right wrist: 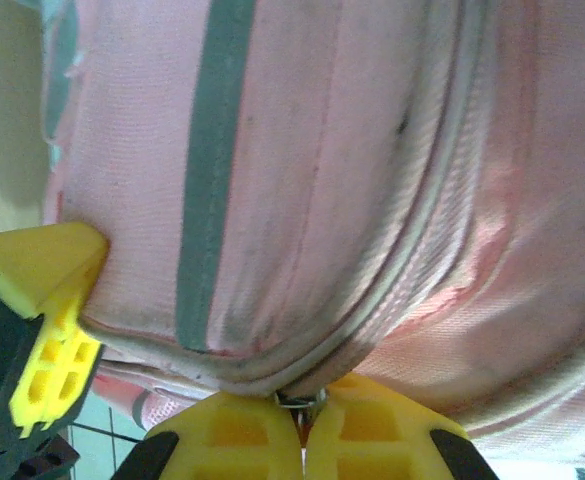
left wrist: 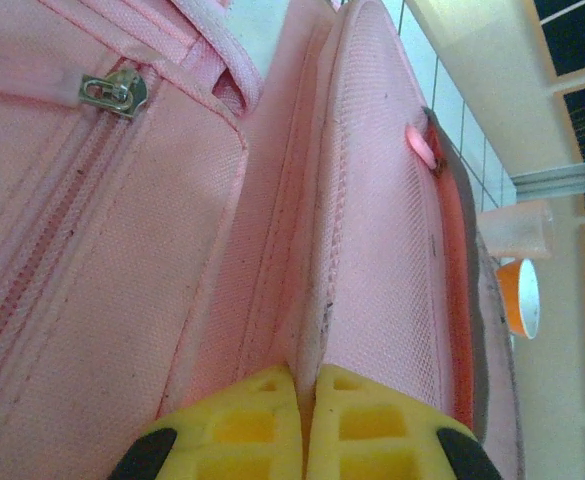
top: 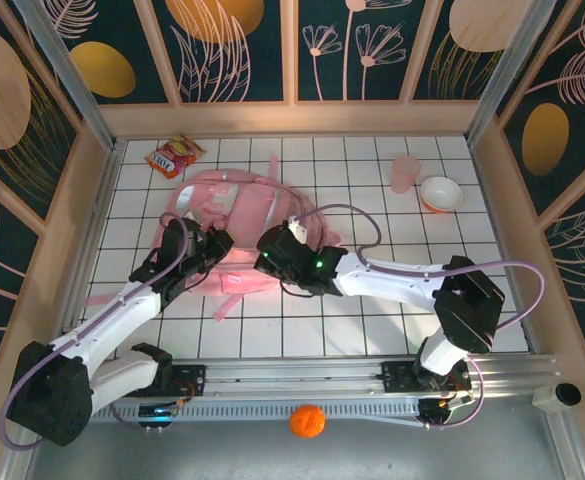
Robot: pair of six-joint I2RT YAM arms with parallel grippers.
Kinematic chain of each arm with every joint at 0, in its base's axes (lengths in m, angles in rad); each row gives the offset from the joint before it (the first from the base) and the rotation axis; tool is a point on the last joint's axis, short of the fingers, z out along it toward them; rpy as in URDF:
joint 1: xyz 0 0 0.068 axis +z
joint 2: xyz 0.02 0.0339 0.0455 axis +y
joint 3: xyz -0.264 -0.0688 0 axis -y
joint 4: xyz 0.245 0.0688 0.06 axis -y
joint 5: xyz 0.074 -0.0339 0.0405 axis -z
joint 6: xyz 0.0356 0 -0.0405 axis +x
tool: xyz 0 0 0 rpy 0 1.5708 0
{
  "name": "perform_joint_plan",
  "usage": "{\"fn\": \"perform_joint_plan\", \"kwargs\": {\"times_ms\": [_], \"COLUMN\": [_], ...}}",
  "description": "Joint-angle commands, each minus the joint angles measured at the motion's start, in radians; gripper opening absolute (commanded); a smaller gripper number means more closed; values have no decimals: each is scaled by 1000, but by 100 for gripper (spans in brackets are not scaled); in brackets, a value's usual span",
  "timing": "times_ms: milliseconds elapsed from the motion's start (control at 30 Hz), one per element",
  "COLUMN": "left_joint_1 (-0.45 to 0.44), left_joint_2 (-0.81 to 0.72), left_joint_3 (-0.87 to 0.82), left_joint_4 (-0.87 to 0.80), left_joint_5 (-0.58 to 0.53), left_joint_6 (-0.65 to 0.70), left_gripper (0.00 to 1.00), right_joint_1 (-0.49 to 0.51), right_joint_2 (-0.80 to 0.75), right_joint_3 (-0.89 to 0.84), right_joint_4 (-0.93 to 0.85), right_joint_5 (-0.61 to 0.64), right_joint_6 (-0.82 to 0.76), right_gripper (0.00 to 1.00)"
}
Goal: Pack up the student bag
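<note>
- Left gripper (left wrist: 305,378) pinches a seam fold of the pink bag (top: 240,205) on the bench (top: 372,190).
- Right gripper (right wrist: 302,400) is pressed together on the bag's zip pull (right wrist: 293,402).

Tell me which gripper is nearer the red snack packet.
Left. The left gripper is on the student bag, just near-right of the snack packet; the right gripper sits further right on the bag.

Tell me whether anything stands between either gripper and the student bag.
Nothing visible does. The left gripper is shut on the fabric of the student bag, and the right gripper is shut at the bag's zip line, pinching a small metal piece.
</note>
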Motion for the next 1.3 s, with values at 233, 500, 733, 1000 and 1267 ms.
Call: {"fn": "perform_joint_plan", "kwargs": {"times_ms": [233,500,733,1000,1267], "left_joint_1": [10,10,10,10,10], "left_joint_2": [6,10,9,12,39], "left_joint_3": [55,45,31,22,31], "left_joint_4": [-6,28,68,73,39], "left_joint_5": [-50,-8,22,16,6], "left_joint_6": [118,95,72,68,144], "left_gripper": [0,0,0,0,0], "right_joint_1": [-91,-96,-67,-53,-78], "right_joint_2": [-38,46,70,3,-52], "right_joint_3": [44,76,59,-33,-11], "right_joint_4": [-339,-263,-150,5,-202], "right_joint_5": [-42,-67,0,36,66], "right_joint_6": [-159,-304,-312,-311,-383], "right_gripper": [1,12,23,12,0]}}
